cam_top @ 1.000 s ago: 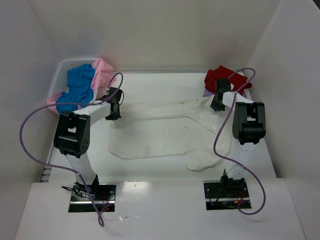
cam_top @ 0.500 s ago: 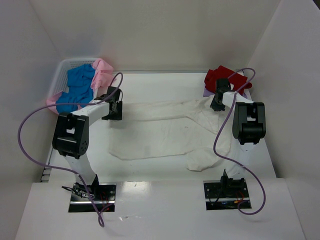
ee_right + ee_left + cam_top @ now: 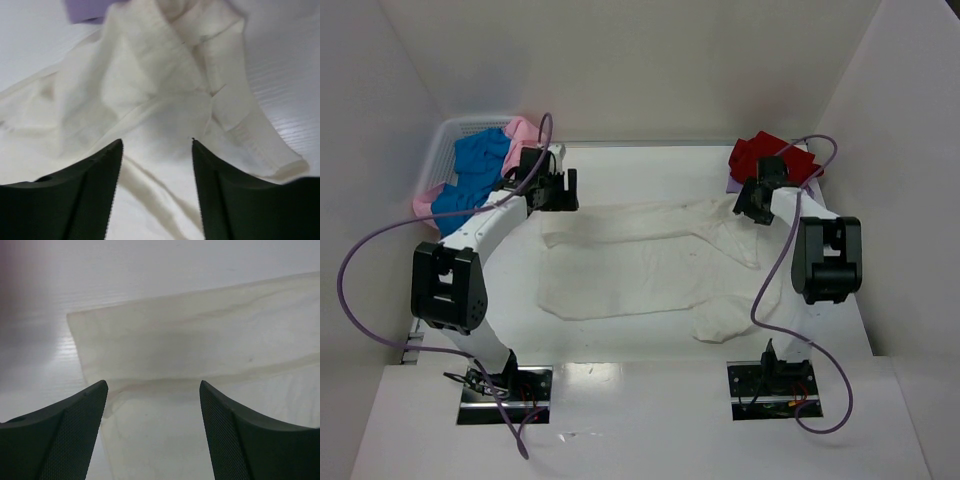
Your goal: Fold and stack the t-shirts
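A cream-white t-shirt (image 3: 640, 262) lies spread across the middle of the table, with its far part folded over. My left gripper (image 3: 558, 192) stands open just beyond the shirt's far left corner; in the left wrist view that gripper (image 3: 153, 385) hovers over the folded cloth (image 3: 200, 340) with nothing between its fingers. My right gripper (image 3: 750, 202) is open over the shirt's bunched far right part; between its fingers in the right wrist view (image 3: 157, 142) only loose cloth (image 3: 150, 90) shows below. A red t-shirt (image 3: 770, 155) lies on a lavender one (image 3: 733, 186) at the far right.
A white mesh basket (image 3: 440, 150) at the far left holds a blue t-shirt (image 3: 472, 175) and a pink one (image 3: 526, 136). White walls close the table on three sides. A lavender corner (image 3: 87, 9) shows beyond the right gripper.
Both grippers have opened and let go of the cream shirt. The left gripper has risen and moved toward the far side; the right one has risen slightly.
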